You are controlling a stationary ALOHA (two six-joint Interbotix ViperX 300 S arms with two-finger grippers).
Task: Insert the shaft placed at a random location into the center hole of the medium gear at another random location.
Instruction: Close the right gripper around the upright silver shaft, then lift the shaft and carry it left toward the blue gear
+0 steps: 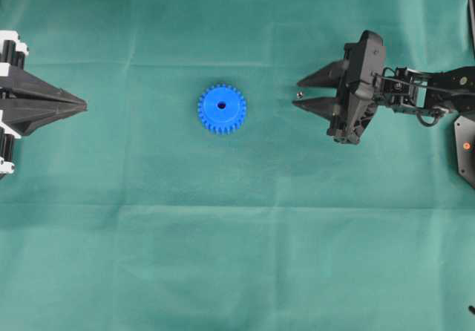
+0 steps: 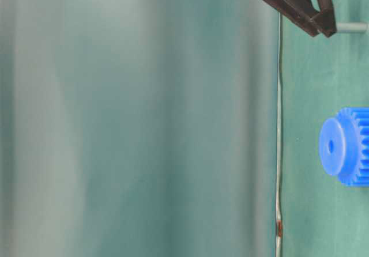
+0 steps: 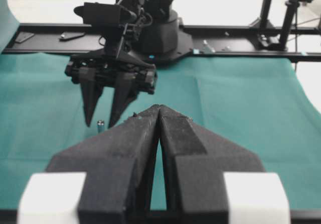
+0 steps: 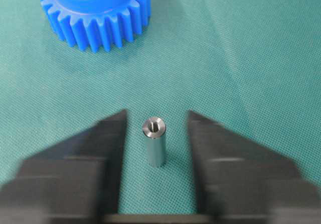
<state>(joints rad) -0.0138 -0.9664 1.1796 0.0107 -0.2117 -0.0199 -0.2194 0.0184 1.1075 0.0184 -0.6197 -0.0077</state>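
The blue medium gear (image 1: 221, 109) lies flat on the green cloth, its center hole (image 1: 221, 105) facing up and empty. It also shows in the table-level view (image 2: 346, 146) and the right wrist view (image 4: 95, 13). The shaft (image 1: 299, 93), a small silvery pin, stands upright on the cloth right of the gear. My right gripper (image 1: 297, 93) is open with a finger on each side of the shaft (image 4: 154, 141), not touching it. My left gripper (image 1: 84, 107) is shut and empty at the far left, well apart from the gear. In the left wrist view its jaws (image 3: 159, 107) meet at the tips.
Green cloth (image 1: 237, 257) covers the whole table. The right arm's base and black rail (image 3: 165, 33) stand at the table's far edge in the left wrist view. A black mount (image 1: 464, 149) sits at the right edge.
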